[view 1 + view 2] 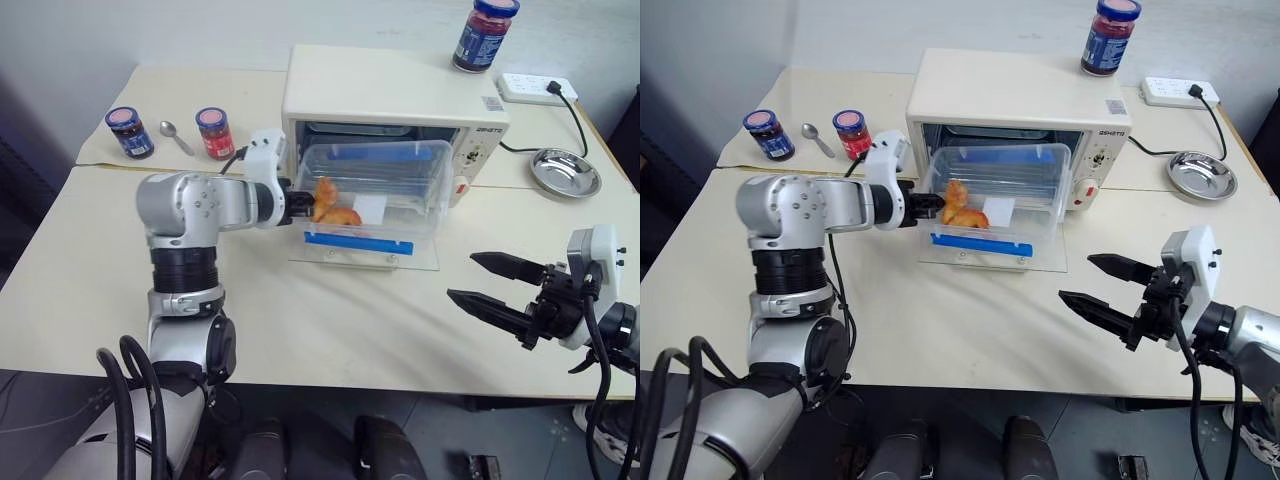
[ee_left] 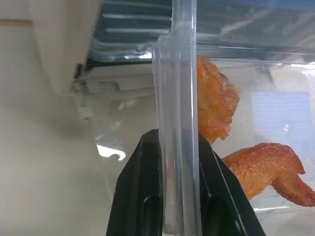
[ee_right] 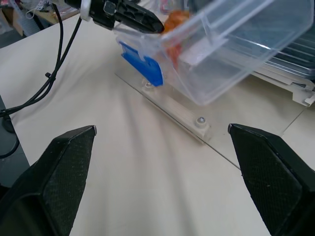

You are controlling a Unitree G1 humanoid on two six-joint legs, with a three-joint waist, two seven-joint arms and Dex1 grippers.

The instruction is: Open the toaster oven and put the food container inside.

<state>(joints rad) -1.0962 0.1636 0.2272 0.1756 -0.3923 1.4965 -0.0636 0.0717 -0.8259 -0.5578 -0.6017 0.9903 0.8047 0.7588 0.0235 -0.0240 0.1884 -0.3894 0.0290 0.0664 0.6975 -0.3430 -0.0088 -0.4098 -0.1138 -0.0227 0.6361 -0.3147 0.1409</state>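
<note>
The cream-white toaster oven (image 1: 390, 95) stands at the back of the table with its glass door (image 1: 420, 262) folded down flat in front. The clear food container (image 1: 380, 190), with blue clip strips and orange food pieces (image 2: 216, 103) inside, hangs tilted over the door, right at the oven's mouth. My left gripper (image 1: 298, 205) is shut on the container's left rim; the wrist view shows both black fingers (image 2: 140, 187) clamping the plastic wall. My right gripper (image 1: 490, 282) stands open and empty near the table's front right, apart from the door.
A blue-labelled jar (image 1: 130, 132), a spoon (image 1: 177, 136) and a red-labelled jar (image 1: 215, 133) sit at the back left. Another jar (image 1: 485, 33) stands on the oven's top. A power strip (image 1: 535, 88) and a metal dish (image 1: 566, 171) lie to the oven's right.
</note>
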